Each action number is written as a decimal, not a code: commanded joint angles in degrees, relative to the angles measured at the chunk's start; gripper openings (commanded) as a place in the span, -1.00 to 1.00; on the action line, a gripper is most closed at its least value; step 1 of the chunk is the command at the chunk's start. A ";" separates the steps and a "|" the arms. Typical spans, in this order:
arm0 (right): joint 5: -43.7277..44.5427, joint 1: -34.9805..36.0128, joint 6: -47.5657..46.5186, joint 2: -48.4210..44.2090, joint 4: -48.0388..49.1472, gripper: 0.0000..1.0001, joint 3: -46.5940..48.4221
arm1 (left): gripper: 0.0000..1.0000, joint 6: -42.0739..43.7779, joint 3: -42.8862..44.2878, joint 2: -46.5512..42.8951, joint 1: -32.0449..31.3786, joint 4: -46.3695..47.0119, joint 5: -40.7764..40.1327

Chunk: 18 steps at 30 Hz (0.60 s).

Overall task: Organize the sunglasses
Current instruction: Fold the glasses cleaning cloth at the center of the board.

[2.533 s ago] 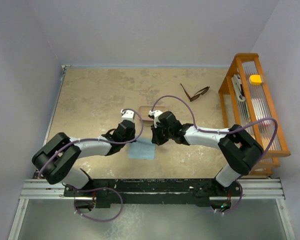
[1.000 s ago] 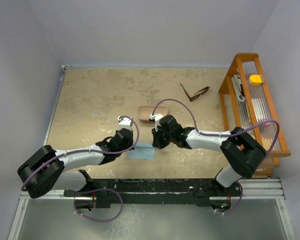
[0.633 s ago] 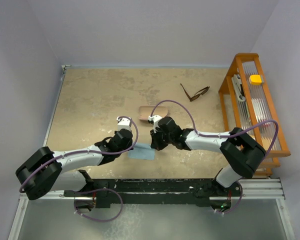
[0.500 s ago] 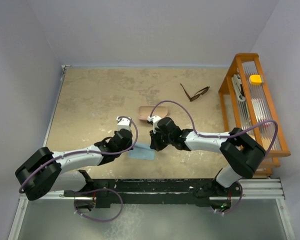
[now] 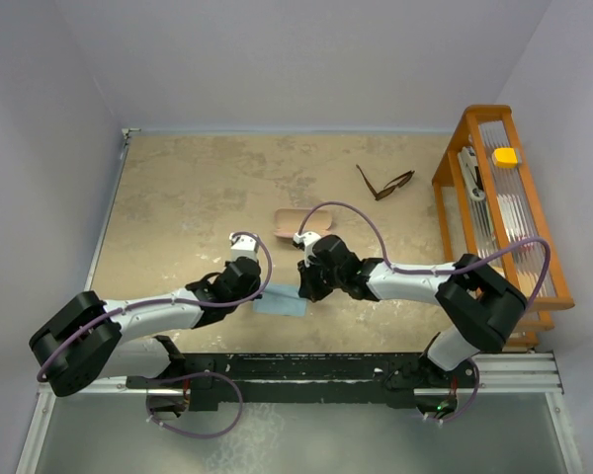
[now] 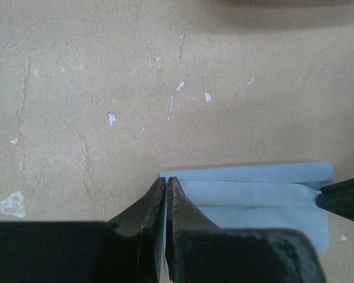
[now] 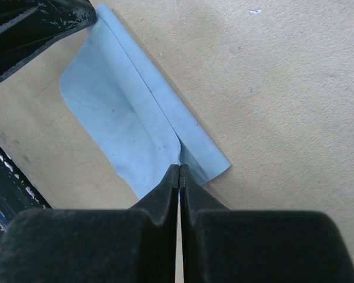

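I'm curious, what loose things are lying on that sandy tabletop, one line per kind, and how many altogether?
sunglasses: 1
oblong case: 1
blue cloth: 1
Total: 3

Overhead camera looks down; wrist cameras (very close) share the cloth (image 6: pixel 253 194).
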 commanded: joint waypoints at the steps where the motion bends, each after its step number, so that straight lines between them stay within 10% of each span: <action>1: -0.04 0.54 0.56 -2.41 1.37 -1.00 -0.37 | -1.00 -1.05 -0.19 -1.16 -0.65 2.10 0.54; 18: 0.27 1.11 0.91 -2.68 1.72 -1.00 -1.32 | -1.00 -1.55 0.09 -3.13 -2.15 0.16 -0.22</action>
